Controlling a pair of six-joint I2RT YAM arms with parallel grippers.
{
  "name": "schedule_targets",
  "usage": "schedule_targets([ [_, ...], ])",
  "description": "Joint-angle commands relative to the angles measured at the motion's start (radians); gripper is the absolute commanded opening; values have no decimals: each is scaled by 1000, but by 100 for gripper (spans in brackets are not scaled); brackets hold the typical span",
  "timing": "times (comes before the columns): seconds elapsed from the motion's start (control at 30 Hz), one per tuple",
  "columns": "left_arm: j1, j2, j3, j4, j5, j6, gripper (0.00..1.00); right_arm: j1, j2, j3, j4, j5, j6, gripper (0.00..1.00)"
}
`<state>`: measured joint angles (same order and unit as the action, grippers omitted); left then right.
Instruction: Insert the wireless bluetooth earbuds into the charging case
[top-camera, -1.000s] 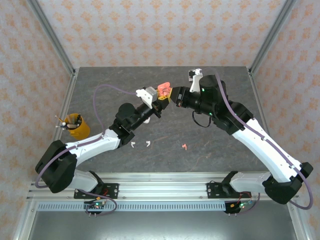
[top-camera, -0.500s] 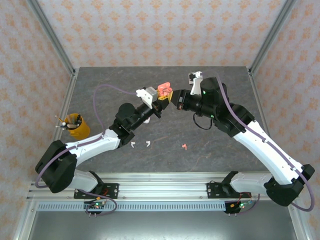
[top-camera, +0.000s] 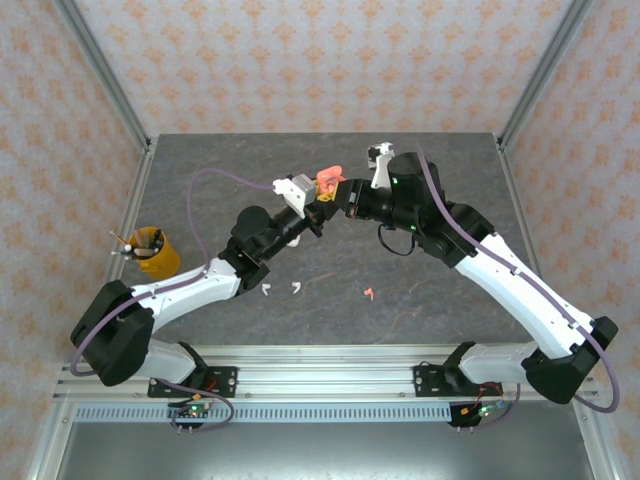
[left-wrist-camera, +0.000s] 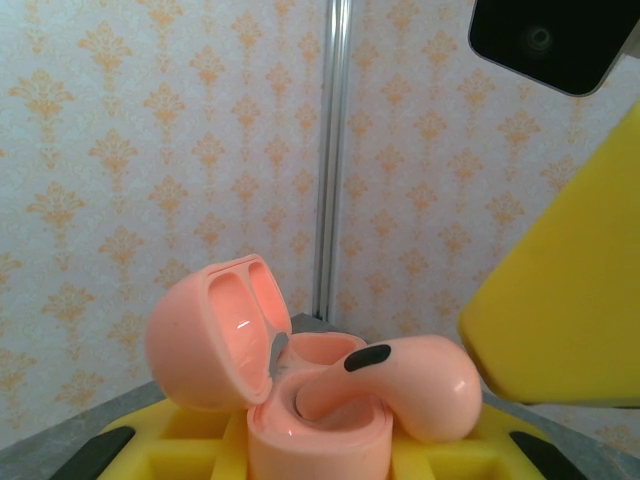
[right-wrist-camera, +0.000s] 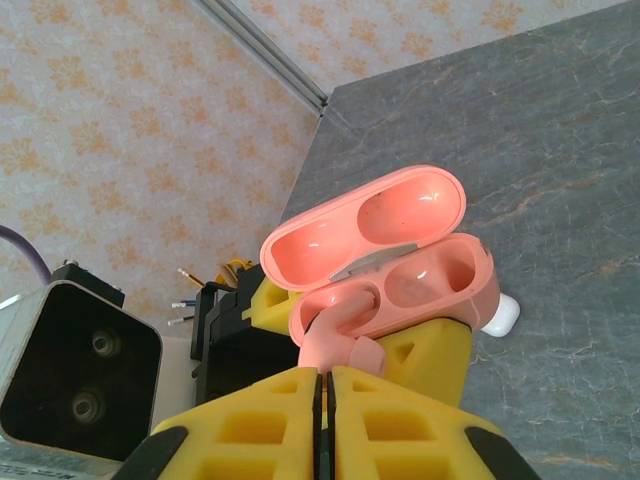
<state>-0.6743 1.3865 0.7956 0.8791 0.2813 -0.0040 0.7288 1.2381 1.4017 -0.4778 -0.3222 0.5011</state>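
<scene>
A coral-pink charging case (top-camera: 328, 181) is held above the table with its lid open, and my left gripper (top-camera: 320, 200) is shut on it. In the left wrist view the case (left-wrist-camera: 315, 425) sits between the yellow fingers (left-wrist-camera: 190, 440). One coral-pink earbud (left-wrist-camera: 405, 378) has its stem in a case slot and its head sticking out. My right gripper (right-wrist-camera: 322, 375) is shut, its fingertips against that earbud's head (right-wrist-camera: 345, 345). The other slot (right-wrist-camera: 430, 280) is empty. On the table lie another pink earbud (top-camera: 369, 293) and two white earbuds (top-camera: 267, 290) (top-camera: 297, 288).
An orange cup (top-camera: 150, 252) with small tools stands at the left of the grey table (top-camera: 450, 160). A small white rounded object (right-wrist-camera: 503, 316) lies on the table in front of the pink case. Metal frame posts rise at the table's back corners.
My right arm has moved left, bringing its gripper up against the earbud in the case. The left arm and the case have stayed put.
</scene>
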Motion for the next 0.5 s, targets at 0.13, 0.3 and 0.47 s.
schedule_targets([
  [0.13,-5,7,5,39,20,-16,0,6,14,3,31,27,-7,12],
  [0.3,-5,5,4,41,26,-19,0,5,28,27,32,50,-23,12],
  [0.47,-7,0,0,40,29,-19,0,0,50,53,31,56,-33,12],
])
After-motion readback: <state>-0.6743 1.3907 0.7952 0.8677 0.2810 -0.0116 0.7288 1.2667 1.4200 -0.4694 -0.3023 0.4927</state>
